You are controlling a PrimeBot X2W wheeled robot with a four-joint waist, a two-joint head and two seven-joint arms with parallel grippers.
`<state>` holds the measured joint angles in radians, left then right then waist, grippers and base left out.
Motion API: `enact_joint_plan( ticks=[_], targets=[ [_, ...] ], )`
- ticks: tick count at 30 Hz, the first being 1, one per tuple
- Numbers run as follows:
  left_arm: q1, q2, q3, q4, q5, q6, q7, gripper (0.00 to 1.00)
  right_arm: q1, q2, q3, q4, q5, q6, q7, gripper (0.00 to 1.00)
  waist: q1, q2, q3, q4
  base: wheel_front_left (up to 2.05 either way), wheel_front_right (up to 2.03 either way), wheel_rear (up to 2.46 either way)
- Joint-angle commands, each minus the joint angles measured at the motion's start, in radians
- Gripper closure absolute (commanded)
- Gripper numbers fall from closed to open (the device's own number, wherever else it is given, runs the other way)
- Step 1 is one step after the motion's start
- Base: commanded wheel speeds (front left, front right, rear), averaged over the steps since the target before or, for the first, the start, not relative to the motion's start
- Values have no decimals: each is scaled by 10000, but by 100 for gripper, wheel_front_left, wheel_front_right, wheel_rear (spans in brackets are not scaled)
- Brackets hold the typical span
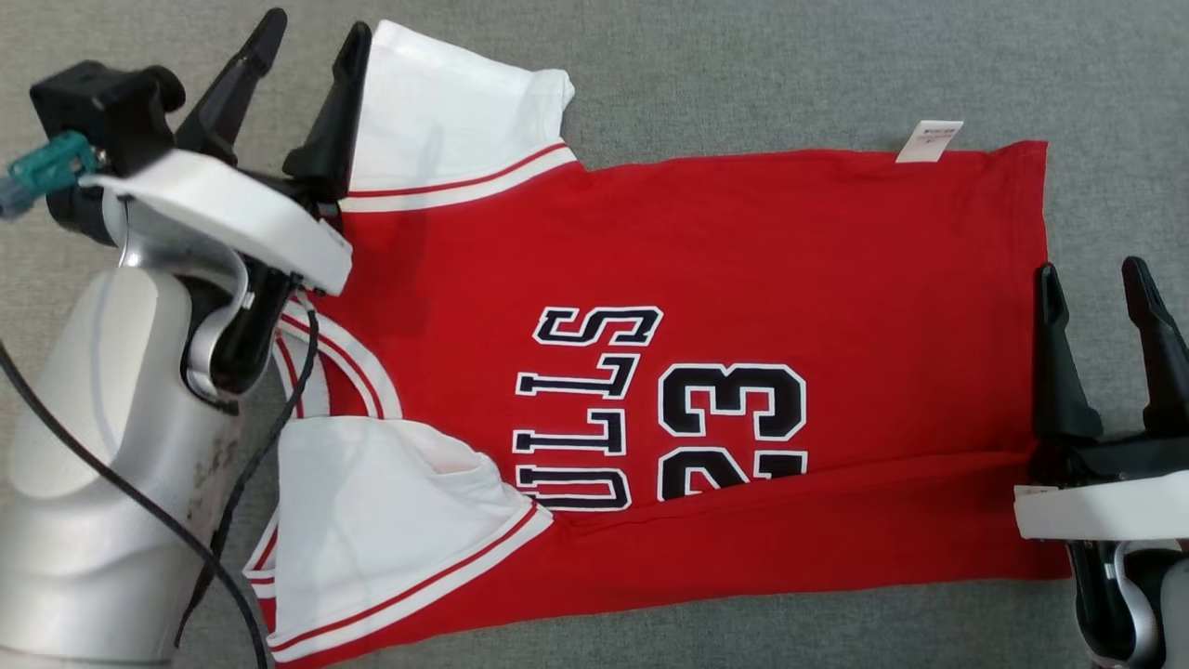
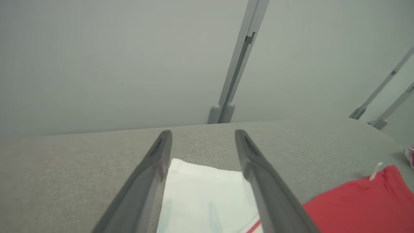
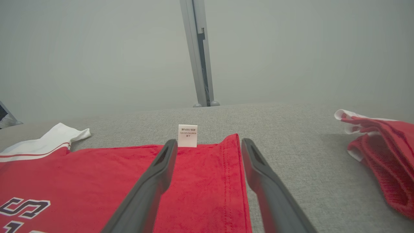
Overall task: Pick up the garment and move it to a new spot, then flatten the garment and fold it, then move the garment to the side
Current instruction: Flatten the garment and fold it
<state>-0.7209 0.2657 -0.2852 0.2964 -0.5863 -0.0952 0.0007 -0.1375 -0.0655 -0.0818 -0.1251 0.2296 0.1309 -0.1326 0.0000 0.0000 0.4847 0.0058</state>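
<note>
**Red jersey spread flat on the table, both tools released**

The red short-sleeved jersey (image 1: pixel 706 251) with white sleeves and dark "23" lettering lies flat across the middle of the head view. Its neck end is at the left of the frame and its hem at the right. One white sleeve with a red stripe (image 1: pixel 446 111) points to the upper left. The other white sleeve (image 1: pixel 390 520) lies at the lower left, folded over the red body. A crease runs along the lower part of the jersey and cuts off the bottom of the print. A small white care label (image 1: pixel 929 141) sticks out from the upper edge near the hem.

The left tool (image 1: pixel 316 28) is at the upper left of the head view, its two dark fingers spread and grasping nothing. One finger lies along the edge of the upper sleeve; whether it touches cannot be told. In the left wrist view the sleeve (image 2: pixel 203 194) shows between the parted fingers of the left tool (image 2: pixel 203 132).

The right tool (image 1: pixel 1091 269) is at the right edge of the frame, just beside the hem, fingers apart and empty. In the right wrist view the right tool (image 3: pixel 209 142) straddles the hem.

The grey fabric-covered table (image 1: pixel 743 56) carries it all. A second crumpled red and white garment (image 3: pixel 381 155) lies at the right of the right wrist view, well apart.
</note>
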Motion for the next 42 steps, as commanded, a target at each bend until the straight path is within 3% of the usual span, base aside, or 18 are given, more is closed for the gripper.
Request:
enact_joint_plan(
  ticks=[1, 11, 18, 19, 20, 24, 30, 42],
  targets=[
    [-518, -61, -70, 576, -169, -94, 204, 0, -236, 0, 51, -16, -53, -3, -92, 0, 0, 0, 501, -280, 0, 0, 0],
    [-2906, -152, -441, 4281, -610, -305, 989, 0, -881, 51, 345, 292, 2, -3, -277, 0, 0, 0, 1287, -641, 0, 0, 0],
    [-3494, -332, -774, 5644, -808, -356, 883, 0, -1087, -107, 284, 421, 70, -3, -147, 0, 0, 0, 1401, -632, 0, 0, 0],
    [-3570, -365, -860, 5718, -823, -353, 765, 42, -1139, -148, 270, 451, 94, -3, -120, 0, 0, 0, 1401, -626, 0, 0, 0],
    [-3634, -399, -982, 5760, -864, -348, 711, 100, -1216, -196, 252, 478, 116, -3, -93, 0, 0, 0, 1397, -622, 0, 0, 0],
    [-3692, -399, -1354, 5764, -1047, -352, 471, 100, -1510, -414, 226, 605, 302, -3, 57, 0, 0, 0, 1388, -602, 0, 0, 0],
    [-3882, -409, -1969, 5736, -1480, -354, 6, 100, -2413, -1273, 40, 1261, 780, -3, 666, 0, 0, 0, 1359, -298, 0, 0, 0],
    [-4220, -330, -3103, 5468, -2305, -356, -597, 100, -3627, -2796, 727, 2398, 1712, -3, 3208, 0, 0, 0, 1419, 364, 0, 0, 0]
  ],
)
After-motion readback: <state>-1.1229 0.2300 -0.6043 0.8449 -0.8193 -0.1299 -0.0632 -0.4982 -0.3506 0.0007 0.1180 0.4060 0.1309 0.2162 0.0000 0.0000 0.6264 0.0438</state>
